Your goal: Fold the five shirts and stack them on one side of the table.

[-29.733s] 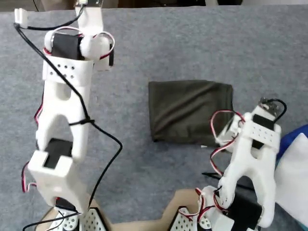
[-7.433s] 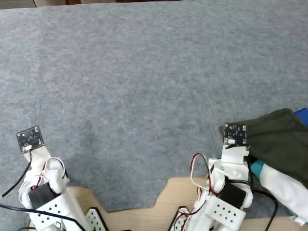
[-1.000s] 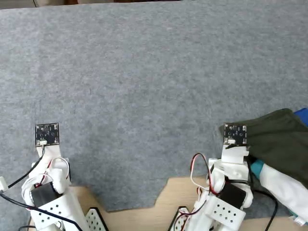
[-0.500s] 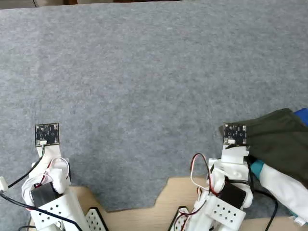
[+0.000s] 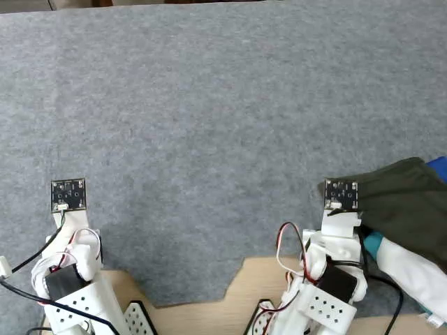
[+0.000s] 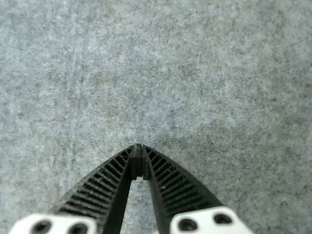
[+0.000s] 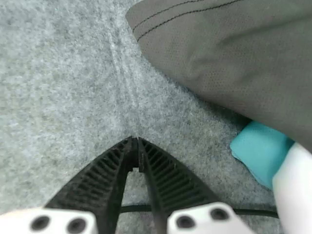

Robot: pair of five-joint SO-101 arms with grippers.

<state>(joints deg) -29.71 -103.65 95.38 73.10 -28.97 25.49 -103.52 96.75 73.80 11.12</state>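
Right edge of the high view: the olive shirt [image 5: 405,206] runs straight off the frame and covers most of the pile under it. A blue cloth [image 5: 438,167] peeks out as a bare corner and a teal cloth [image 5: 372,246] as a sliver (how many layers lie beneath, can't tell). The white cloth [image 5: 415,273] is cropped too. The left arm [image 5: 77,303] and right arm [image 5: 328,303] are both cut off at the bottom edge.

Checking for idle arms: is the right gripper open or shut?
Shut: the right gripper has its tips together, empty, near the dark shirt.
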